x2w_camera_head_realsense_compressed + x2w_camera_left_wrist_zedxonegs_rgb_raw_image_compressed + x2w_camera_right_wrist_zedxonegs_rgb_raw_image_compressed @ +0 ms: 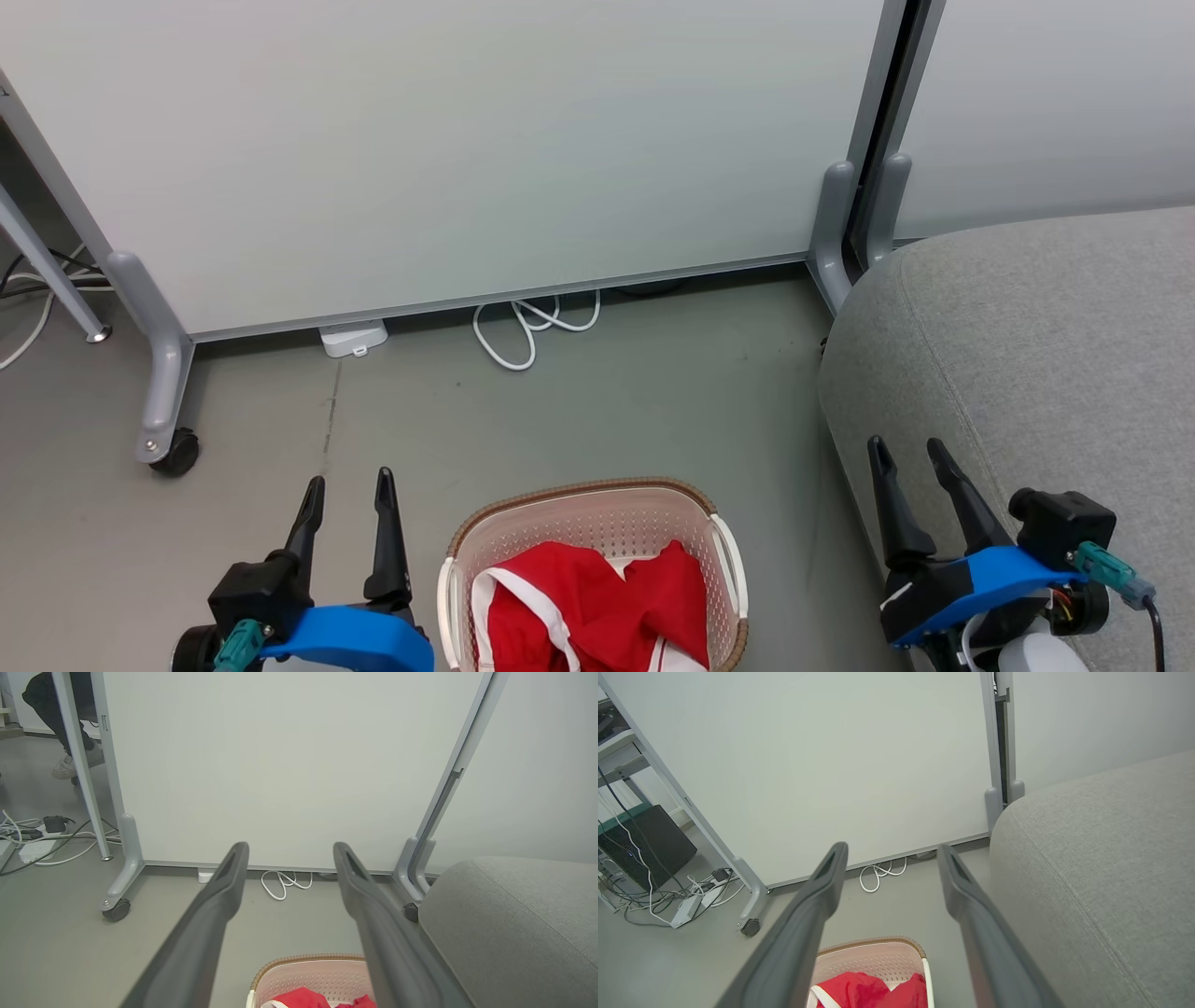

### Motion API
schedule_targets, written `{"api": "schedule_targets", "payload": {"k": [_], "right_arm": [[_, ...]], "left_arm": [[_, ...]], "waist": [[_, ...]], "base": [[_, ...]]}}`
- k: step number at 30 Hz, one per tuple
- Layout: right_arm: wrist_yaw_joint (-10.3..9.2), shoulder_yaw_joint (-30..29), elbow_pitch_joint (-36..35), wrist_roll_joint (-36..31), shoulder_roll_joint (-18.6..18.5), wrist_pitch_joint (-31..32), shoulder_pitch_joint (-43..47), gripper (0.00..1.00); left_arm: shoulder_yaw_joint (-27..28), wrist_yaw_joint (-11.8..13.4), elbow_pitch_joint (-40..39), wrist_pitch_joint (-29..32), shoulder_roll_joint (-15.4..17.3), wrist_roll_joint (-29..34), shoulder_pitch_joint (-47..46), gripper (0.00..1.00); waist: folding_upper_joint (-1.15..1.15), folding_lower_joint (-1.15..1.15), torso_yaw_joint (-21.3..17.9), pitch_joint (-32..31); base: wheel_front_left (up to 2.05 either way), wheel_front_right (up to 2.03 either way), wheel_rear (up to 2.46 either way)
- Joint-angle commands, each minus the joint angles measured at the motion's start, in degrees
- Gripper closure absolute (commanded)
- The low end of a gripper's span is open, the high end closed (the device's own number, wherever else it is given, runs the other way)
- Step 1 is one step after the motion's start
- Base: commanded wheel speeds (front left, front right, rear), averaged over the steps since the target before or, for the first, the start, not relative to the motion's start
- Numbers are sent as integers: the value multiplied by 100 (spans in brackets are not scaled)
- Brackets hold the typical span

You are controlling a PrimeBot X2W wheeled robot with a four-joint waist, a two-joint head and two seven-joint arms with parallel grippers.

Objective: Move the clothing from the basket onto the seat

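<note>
Red clothing [597, 607] with white trim lies crumpled in the cream basket [597, 509] on the floor at the bottom centre of the head view. The grey seat [1046, 355] rises to the basket's right. My left gripper [350, 485] hangs open, left of the basket and apart from it. My right gripper [907, 450] is open in front of the seat's corner, right of the basket. Both wrist views look past open fingers [224, 891] [826, 882] at the basket [322, 975] [878, 956], the clothing [303, 998] [873, 991] and the seat [514, 924] [1101, 858].
A white partition panel [485, 149] on grey wheeled legs [163, 373] stands behind the basket. A white cable loop [532, 327] and a white adapter [355, 338] lie at its foot. More cables and a power strip [32, 849] lie left. A person's foot [70, 765] shows beyond the panel.
</note>
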Motion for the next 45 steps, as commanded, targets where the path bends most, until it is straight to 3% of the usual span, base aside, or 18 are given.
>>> {"api": "schedule_targets", "payload": {"k": [1,19,45], "right_arm": [[12,16,1,-125,-43,-44,-102,0],[14,91,31,-751,-46,-186,-65,0],[14,119,-103,-673,-44,-144,-8,0]], "left_arm": [[-20,13,6,-46,21,110,-1,0],[-168,130,159,-230,22,562,71,0],[-235,136,289,-226,21,383,-35,0]], "waist": [[0,0,0,-11],[0,0,-10,-110],[0,0,-63,79]], "base": [[0,0,0],[0,0,0],[0,0,0]]}}
